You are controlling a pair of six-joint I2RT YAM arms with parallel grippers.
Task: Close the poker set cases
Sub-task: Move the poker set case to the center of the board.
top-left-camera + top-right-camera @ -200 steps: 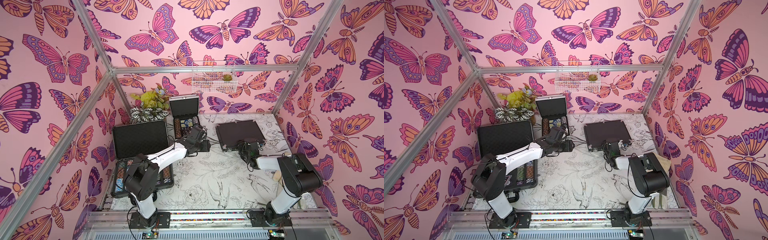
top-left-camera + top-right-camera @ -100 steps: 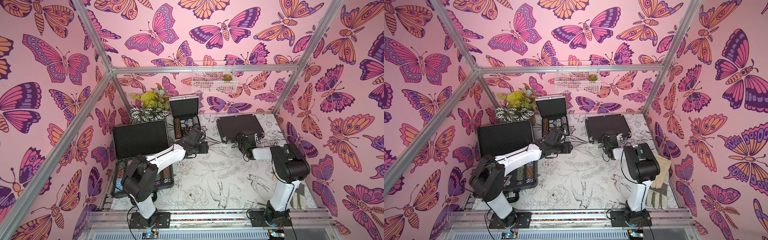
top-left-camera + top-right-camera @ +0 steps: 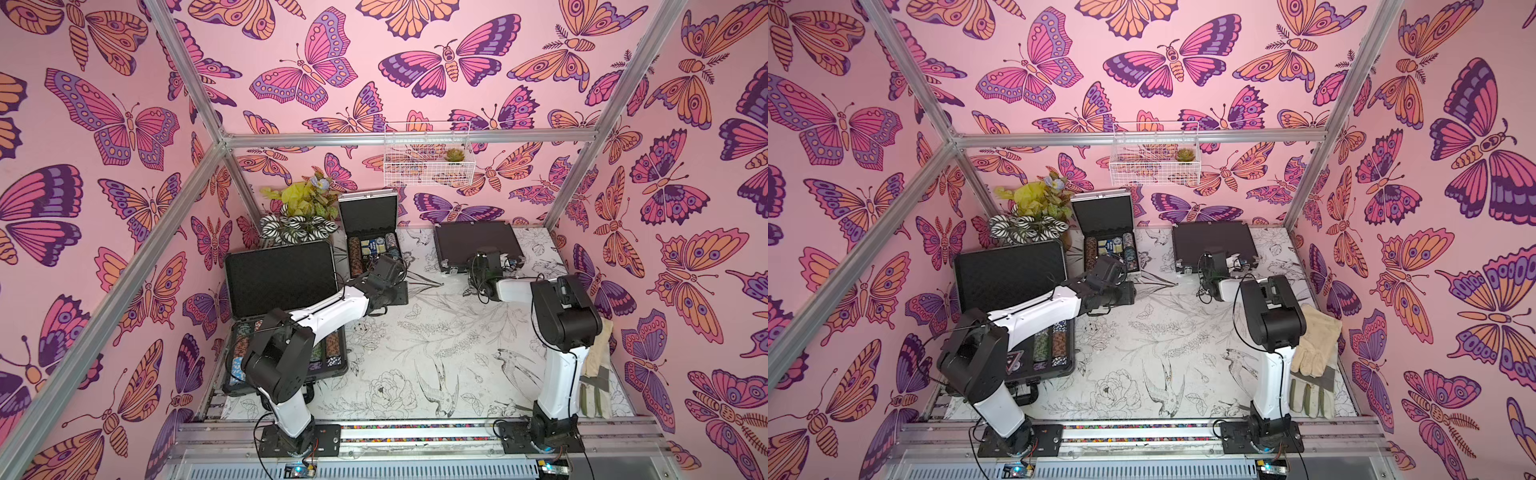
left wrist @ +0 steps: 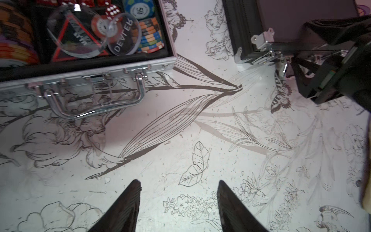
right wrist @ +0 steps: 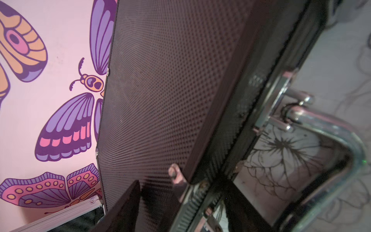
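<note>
Step, seemingly: pushing closed medium case [image 3: 473, 239] back, one o'clock; right gripper [image 3: 485, 262] astride front edge, grip I cannot tell. Small silver case [image 3: 368, 214], eleven, large case [image 3: 282, 274], nine: open. Left gripper [image 4: 178, 185] spread, empty; next, reach behind silver lid.

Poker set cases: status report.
Left gripper open. Right gripper open at medium black silver-trimmed case, lid down. Large black ribbed case, small silver aluminium case open. Left arm overhangs large one.
</note>
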